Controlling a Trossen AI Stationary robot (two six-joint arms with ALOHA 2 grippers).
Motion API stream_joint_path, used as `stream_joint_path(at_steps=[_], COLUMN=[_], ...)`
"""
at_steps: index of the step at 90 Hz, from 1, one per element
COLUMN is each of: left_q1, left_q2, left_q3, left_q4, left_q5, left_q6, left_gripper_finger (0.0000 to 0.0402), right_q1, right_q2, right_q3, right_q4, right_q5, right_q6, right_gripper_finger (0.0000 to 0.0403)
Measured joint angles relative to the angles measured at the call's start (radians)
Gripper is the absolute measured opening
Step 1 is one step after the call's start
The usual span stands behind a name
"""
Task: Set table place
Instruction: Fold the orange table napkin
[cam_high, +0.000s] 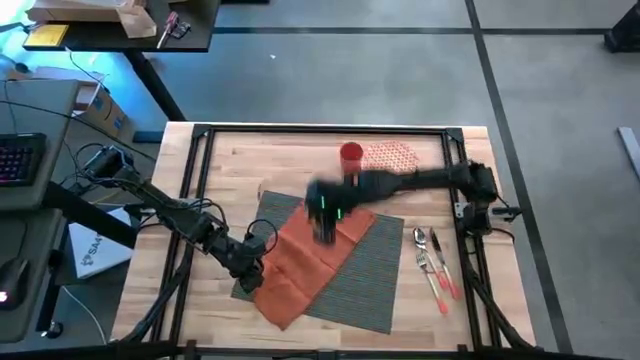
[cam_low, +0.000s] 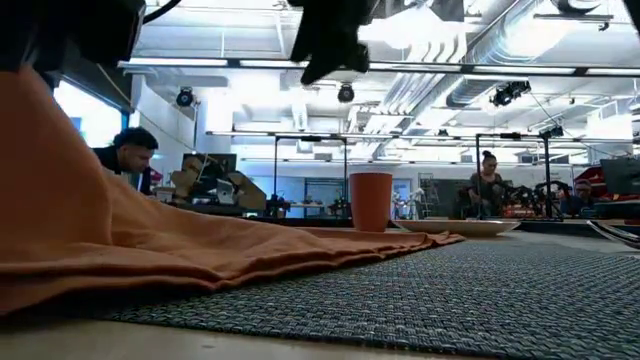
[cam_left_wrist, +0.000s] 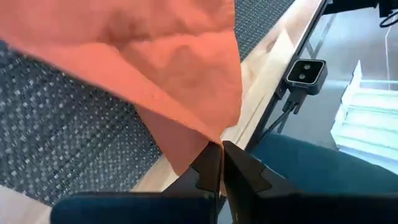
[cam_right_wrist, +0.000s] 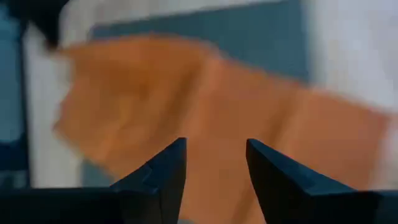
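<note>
The dark grey ribbed placemat lies askew on the light-wood table. An orange-red napkin is draped over its left half, most of it resting on the mat. My left gripper is shut on the napkin near the mat's left edge. My right gripper hovers open above the napkin's far end, with nothing between its fingers. My left gripper pinches a corner of the napkin between its two shut fingers. That corner is raised off the table, and the cloth slopes slack down from it onto the placemat, where the rest lies.
A red cup and a red-patterned plate stand at the table's far side. Cutlery with red handles lies right of the mat. The black rail frame borders the table. People sit in the room beyond the table.
</note>
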Motion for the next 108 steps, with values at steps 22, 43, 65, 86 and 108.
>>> stream_joint_path(at_steps=[22, 43, 65, 86, 108], left_q1=[-0.025, -0.050, -0.079, -0.095, -0.096], left_q2=[-0.001, -0.005, -0.005, -0.005, -0.005], left_q3=[0.000, 0.000, 0.000, 0.000, 0.000], left_q4=[-0.047, -0.066, -0.070, -0.125, -0.120], left_q5=[0.008, -0.023, -0.039, -0.056, -0.074], left_q6=[-0.004, -0.103, -0.135, -0.136, -0.111], left_gripper_finger=[0.0000, 0.0000, 0.0000, 0.0000, 0.0000], right_q1=[0.304, 0.362, 0.359, 0.367, 0.378], right_q2=[0.069, 0.291, 0.537, 0.692, 0.743], right_q3=[-0.200, -0.101, 0.246, 0.505, 0.559], right_q4=[0.641, 0.734, 0.561, 0.343, 0.233], right_q5=[0.111, 0.180, 0.298, 0.312, 0.346], right_q6=[0.121, 0.065, -0.043, -0.070, -0.001], right_gripper_finger=[0.0148, 0.0184, 0.0210, 0.0174, 0.0096])
